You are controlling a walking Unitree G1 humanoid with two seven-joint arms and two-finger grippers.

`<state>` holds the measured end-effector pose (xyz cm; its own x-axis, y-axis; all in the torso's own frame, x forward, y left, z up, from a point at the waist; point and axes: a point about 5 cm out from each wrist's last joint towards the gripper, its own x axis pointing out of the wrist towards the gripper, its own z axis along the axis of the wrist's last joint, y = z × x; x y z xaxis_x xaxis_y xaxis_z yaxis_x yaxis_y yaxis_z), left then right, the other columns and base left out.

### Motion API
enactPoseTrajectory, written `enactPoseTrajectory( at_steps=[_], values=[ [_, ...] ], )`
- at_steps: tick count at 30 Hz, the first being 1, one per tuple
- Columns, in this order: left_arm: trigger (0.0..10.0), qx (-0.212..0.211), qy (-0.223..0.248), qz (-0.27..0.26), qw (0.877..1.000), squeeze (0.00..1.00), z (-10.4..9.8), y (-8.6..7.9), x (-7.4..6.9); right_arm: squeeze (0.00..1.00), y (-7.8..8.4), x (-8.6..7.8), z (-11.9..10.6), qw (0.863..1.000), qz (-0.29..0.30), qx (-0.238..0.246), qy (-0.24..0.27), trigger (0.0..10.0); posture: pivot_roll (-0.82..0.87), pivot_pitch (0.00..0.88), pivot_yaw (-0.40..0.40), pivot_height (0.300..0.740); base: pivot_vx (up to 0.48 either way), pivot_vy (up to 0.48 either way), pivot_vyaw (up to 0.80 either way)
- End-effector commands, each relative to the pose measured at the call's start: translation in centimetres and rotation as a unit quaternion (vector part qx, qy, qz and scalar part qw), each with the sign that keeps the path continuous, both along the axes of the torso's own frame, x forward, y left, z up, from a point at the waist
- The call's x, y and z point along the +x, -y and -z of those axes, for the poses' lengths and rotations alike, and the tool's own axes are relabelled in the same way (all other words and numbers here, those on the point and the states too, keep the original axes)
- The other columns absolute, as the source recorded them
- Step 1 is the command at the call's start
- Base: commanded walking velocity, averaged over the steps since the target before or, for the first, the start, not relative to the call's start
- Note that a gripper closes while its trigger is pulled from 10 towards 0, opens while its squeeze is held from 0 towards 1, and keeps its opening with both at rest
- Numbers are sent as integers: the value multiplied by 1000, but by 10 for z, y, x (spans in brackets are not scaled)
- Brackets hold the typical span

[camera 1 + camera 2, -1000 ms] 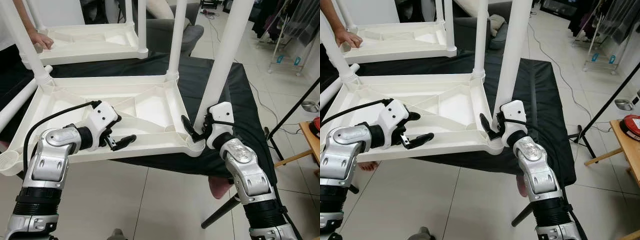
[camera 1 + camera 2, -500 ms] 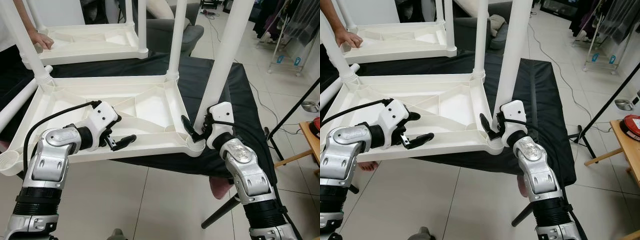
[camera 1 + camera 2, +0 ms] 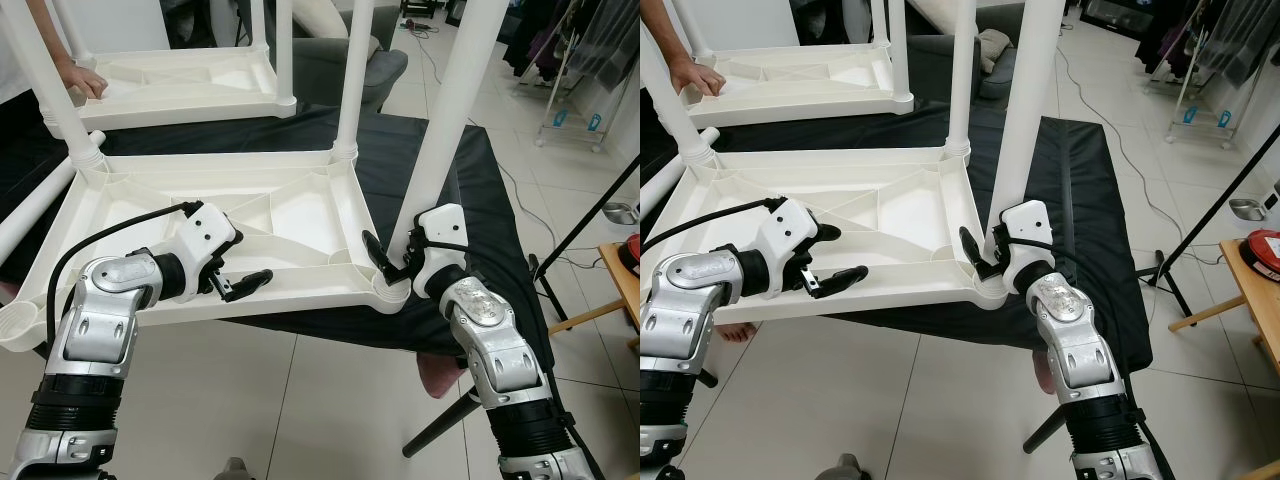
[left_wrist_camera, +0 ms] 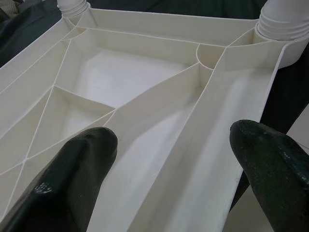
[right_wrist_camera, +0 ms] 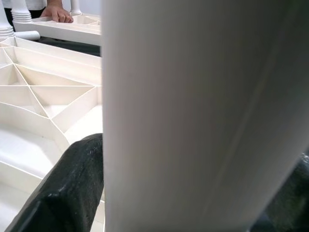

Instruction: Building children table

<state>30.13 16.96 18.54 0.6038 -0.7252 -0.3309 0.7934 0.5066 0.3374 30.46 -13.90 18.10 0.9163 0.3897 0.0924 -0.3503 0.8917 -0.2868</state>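
Nothing has shifted since a second ago, our right gripper (image 3: 389,262) clasps the white round plastic leg (image 3: 447,115), our left gripper (image 3: 232,279) wide astride the upturned white ribbed plastic tabletop (image 3: 150,215) rim, no writing readable.

Two upturned white tabletops: near one (image 3: 200,215), far one (image 3: 180,85). Near one has three legs standing: (image 3: 450,110), (image 3: 355,75), (image 3: 45,85); a fourth (image 3: 30,215) lies loose, maybe. Two grippers: left (image 3: 235,270), right (image 3: 385,265). One person's hand (image 3: 85,80). One black cloth (image 3: 470,200).
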Motion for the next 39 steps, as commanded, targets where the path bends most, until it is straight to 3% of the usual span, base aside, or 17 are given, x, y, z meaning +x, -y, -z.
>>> enactPoseTrajectory(
  at_steps=[1, 10, 11, 12, 17, 33, 39],
  values=[
    [10000, -21, 69, -110, 991, 0, -6, -1, 12, 0, -2, -1, 0, 1000, -5, 1, 3, 10000, 153, 52, -135, 740, 0, 0, 0],
    [10000, -21, 69, -110, 991, 0, -6, -1, 12, 0, -2, -1, 0, 1000, -5, 1, 3, 10000, 153, 52, -135, 740, 0, 0, 0],
    [10000, -2, 50, -92, 994, 0, -5, -5, 7, 0, -1, 2, -1, 1000, -4, -1, 1, 10000, 153, 0, 0, 740, 0, 0, 0],
    [10000, 67, -27, -78, 994, 0, 28, -17, -11, 0, -6, 2, 5, 999, -47, 2, -25, 10000, 182, 0, 0, 740, 0, 0, 0],
    [10000, 91, -53, -77, 991, 0, 41, -20, -18, 0, -9, 2, 8, 997, -66, 4, -35, 10000, 182, 0, 0, 740, 0, 0, 0],
    [10000, 95, -56, -82, 991, 0, 44, -20, -19, 0, -8, 3, 9, 997, -69, 2, -36, 10000, 183, 0, 0, 740, 0, 0, 0],
    [10000, 105, -53, -92, 989, 0, 49, -19, -8, 0, -8, 4, 9, 997, -70, 1, -37, 10000, 179, 0, 0, 740, 0, 0, 0]
  ],
)
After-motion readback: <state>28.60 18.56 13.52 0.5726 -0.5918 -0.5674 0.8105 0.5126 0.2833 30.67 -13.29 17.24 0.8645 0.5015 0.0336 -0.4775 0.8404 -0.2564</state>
